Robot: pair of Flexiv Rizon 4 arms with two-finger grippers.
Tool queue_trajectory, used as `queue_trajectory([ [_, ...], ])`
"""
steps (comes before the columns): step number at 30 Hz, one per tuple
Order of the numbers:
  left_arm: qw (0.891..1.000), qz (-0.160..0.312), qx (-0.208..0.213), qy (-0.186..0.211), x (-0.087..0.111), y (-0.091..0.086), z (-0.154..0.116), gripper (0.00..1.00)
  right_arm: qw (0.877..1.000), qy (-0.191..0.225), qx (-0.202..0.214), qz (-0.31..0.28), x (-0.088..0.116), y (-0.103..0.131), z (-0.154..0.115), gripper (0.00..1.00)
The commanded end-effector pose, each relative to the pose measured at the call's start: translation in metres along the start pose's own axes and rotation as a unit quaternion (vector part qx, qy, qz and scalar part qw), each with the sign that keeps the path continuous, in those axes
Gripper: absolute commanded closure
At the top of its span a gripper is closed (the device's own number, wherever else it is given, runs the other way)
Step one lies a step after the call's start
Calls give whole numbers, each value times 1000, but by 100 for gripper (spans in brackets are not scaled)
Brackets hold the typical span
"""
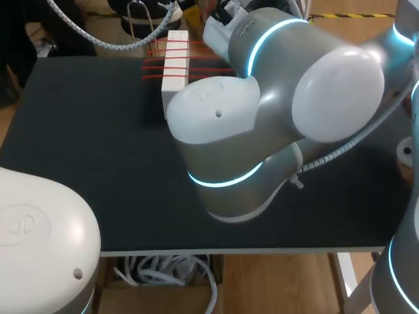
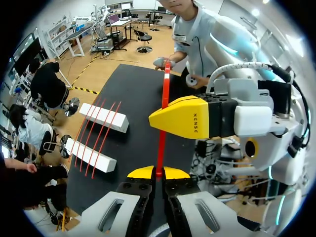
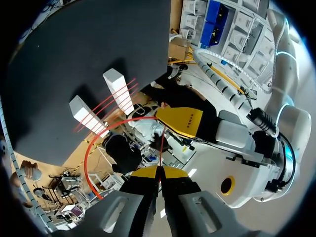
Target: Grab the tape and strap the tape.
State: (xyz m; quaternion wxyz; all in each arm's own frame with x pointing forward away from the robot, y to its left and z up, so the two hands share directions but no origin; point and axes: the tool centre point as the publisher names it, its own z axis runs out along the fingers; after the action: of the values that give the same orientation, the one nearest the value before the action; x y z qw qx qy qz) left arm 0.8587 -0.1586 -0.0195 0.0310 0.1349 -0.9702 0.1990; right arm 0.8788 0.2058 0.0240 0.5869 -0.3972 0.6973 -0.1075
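Note:
The red tape (image 2: 161,133) runs as a taut strip from between my left gripper's (image 2: 158,173) yellow tips up past my right arm's yellow finger (image 2: 180,118). The left gripper is shut on it. My right gripper (image 3: 158,172) is also shut, pinching a thin red tape (image 3: 161,148) edge-on, and a loose red loop (image 3: 88,158) curves off beside it. Two white blocks (image 2: 104,117) (image 2: 90,154) lie on the black table with several red straps across them. In the head view my right arm (image 1: 262,131) hides both grippers, and only one strapped block (image 1: 175,62) shows.
The black table (image 1: 85,131) has bare surface at the left and front. A tape roll (image 1: 406,154) sits at the right edge. My left arm's base (image 1: 39,242) fills the near left corner. A cable hose (image 1: 98,39) crosses the back edge.

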Motion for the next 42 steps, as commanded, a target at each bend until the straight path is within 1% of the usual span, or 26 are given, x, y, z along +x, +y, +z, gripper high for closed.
queue_trajectory([
  [1,1000,0,-1,0,0,0,0,100,1000,3,3,-4,-1,6,-2,100],
  [14,1000,0,-1,0,0,0,0,100,1000,13,-2,-17,-3,18,-4,100],
  [32,1000,0,-1,0,0,0,0,100,1000,23,-3,-18,-9,27,2,100],
  [42,1000,0,-1,0,0,0,0,100,999,27,-1,-25,-7,31,5,100],
])
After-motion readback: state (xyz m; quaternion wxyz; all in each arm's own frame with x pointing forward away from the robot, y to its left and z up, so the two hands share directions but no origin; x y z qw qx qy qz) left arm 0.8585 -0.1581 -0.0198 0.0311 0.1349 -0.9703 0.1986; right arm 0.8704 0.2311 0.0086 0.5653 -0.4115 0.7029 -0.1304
